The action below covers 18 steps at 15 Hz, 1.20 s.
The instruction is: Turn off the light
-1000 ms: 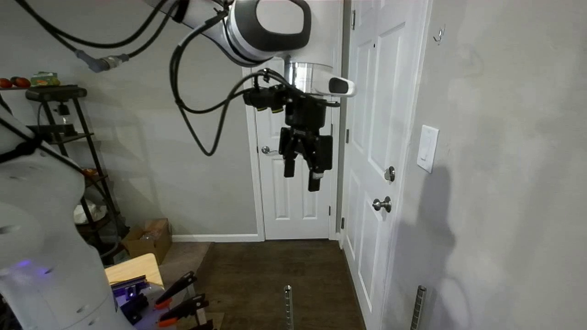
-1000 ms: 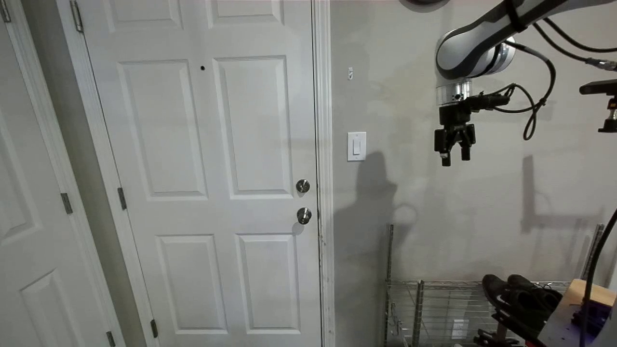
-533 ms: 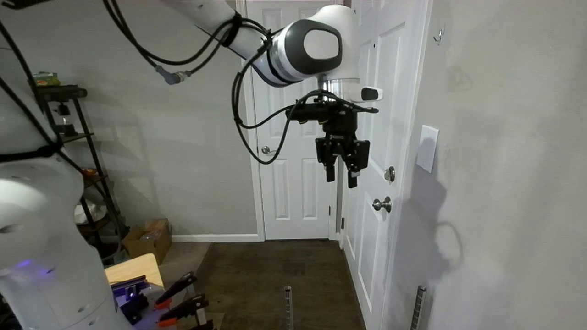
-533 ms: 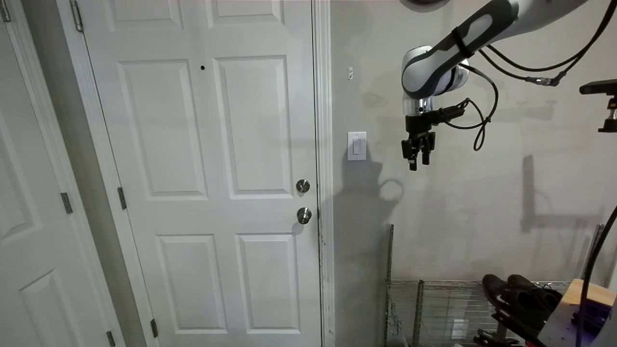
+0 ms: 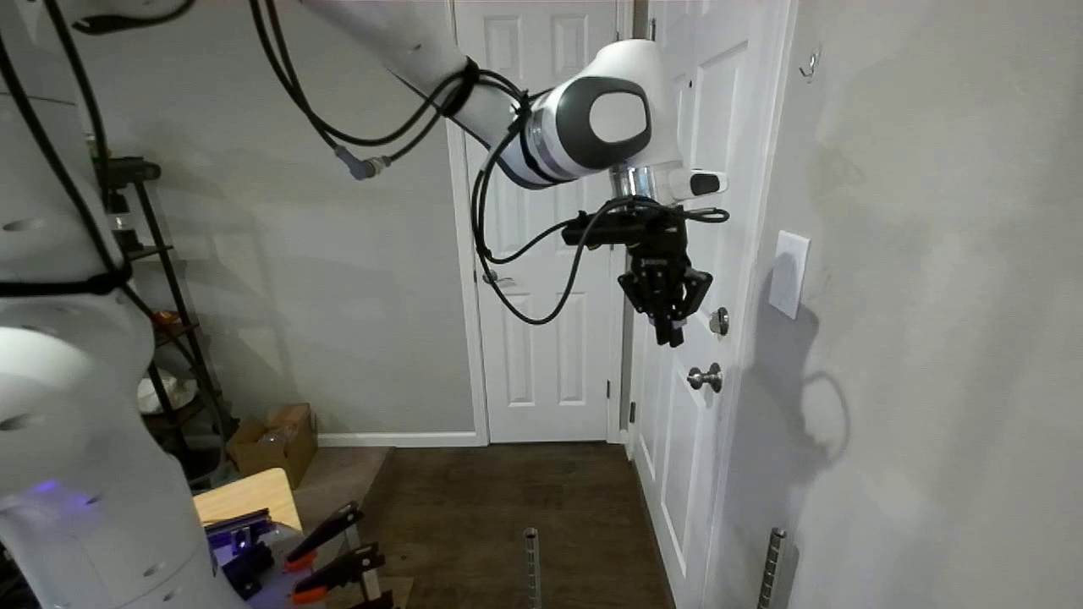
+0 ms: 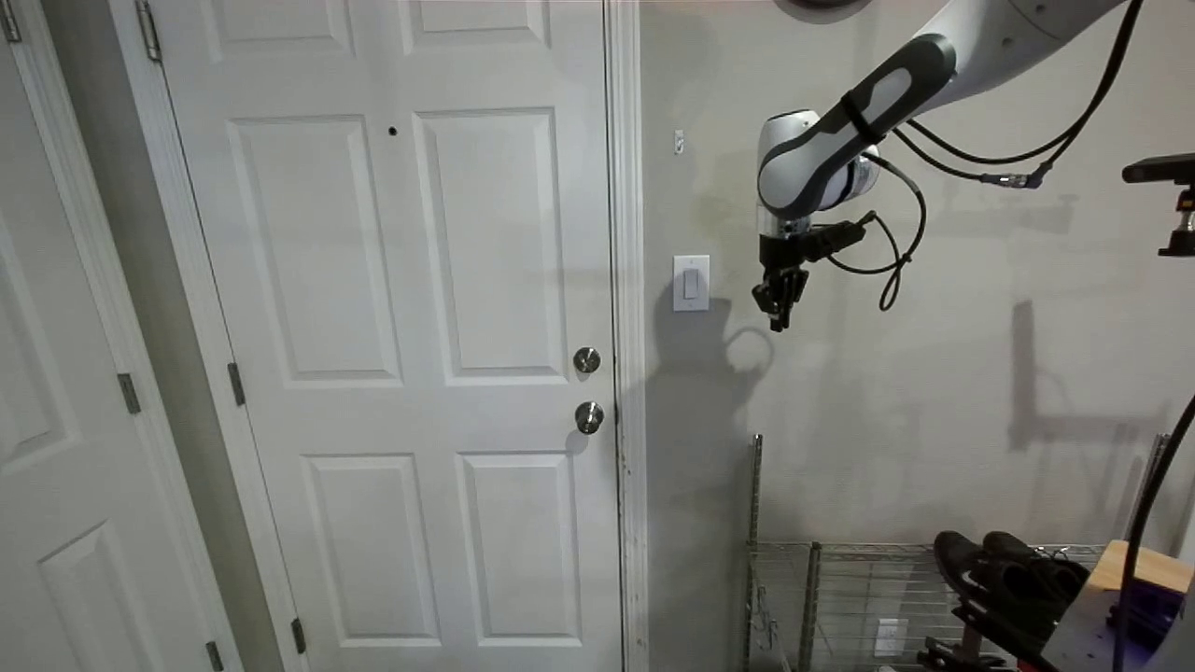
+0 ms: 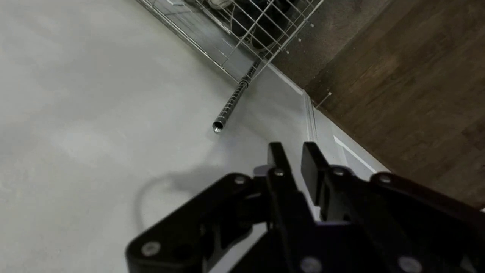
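Light switch (image 6: 691,283) sits on the grey wall (image 6: 887,401) just beside the white door frame (image 6: 625,373), higher than both the deadbolt (image 6: 587,360) and the round metal door knob (image 6: 589,417). Its plate (image 6: 679,283) is a plain white upright rectangle, taller than it is wide, with crisp edges and one narrow rocker (image 6: 691,284) set upright in the middle; it is too small to tell which way the rocker is tipped. Seen aslant in an exterior view, the plate shows as a slanting strip, paler than the wall around it, and a soft shadow (image 5: 774,364) spreads below and laps at its lower part. A small metal hook (image 5: 810,64) is fixed to the wall above the switch. The black Robotiq gripper (image 7: 292,148) points downward at the end of the white Panda arm (image 5: 626,118), apart from the switch in both exterior views, with its tips lower than the plate's bottom edge. In the wrist view the two fingers (image 7: 278,163) stand close but not pressed together, a narrow gap of pale background between their ends. Past them, a wire shelf rack (image 7: 280,48) with a hollow, ringed post (image 7: 231,104) stands beside the wall, dark shoes (image 7: 267,34) showing through its grid, and brown plank flooring (image 7: 424,76) fills the corner.
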Each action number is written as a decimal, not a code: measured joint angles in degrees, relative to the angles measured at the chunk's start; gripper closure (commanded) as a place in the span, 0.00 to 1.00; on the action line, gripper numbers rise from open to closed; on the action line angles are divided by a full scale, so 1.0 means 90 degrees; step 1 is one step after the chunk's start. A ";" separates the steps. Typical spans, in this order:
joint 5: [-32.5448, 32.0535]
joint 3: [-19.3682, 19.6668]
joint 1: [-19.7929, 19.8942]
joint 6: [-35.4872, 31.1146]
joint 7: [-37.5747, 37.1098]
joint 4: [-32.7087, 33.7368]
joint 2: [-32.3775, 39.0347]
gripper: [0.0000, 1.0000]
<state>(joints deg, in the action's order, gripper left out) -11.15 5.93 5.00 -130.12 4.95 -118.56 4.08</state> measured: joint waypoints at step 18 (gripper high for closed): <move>-0.1370 0.0072 -0.0002 -0.2174 -0.0226 0.0001 0.0493 0.96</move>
<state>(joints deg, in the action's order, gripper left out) -23.48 6.58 4.99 -149.69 2.92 -118.55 8.52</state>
